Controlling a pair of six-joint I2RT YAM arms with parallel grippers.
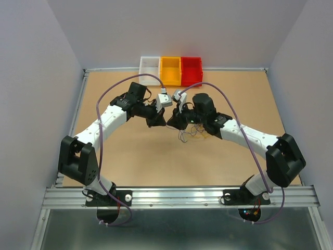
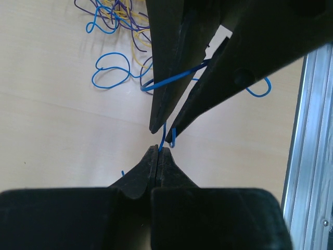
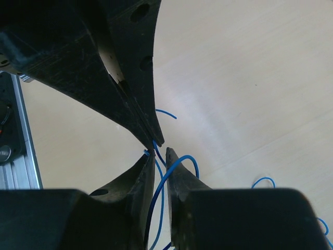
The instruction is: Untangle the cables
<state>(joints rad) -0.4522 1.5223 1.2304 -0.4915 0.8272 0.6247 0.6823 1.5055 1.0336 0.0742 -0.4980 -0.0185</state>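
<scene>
The cables (image 1: 190, 134) lie as a small loose bunch on the table, just below my right gripper; the left wrist view shows purple, yellow and blue loops (image 2: 115, 20). One blue wire (image 2: 111, 69) trails out of the bunch. My left gripper (image 2: 158, 148) is shut on the end of it. My right gripper (image 3: 160, 152) meets the left one tip to tip above the table's middle. Its jaws stand a little apart, and the blue wire (image 3: 188, 157) runs loosely through the gap. In the top view the left gripper (image 1: 163, 123) and the right gripper (image 1: 173, 124) almost touch.
Three small bins stand in a row at the far edge: white (image 1: 149, 64), orange (image 1: 170, 71) and red (image 1: 191, 70). A metal rail (image 2: 307, 156) borders the tabletop. Thick lavender cables arc over both arms.
</scene>
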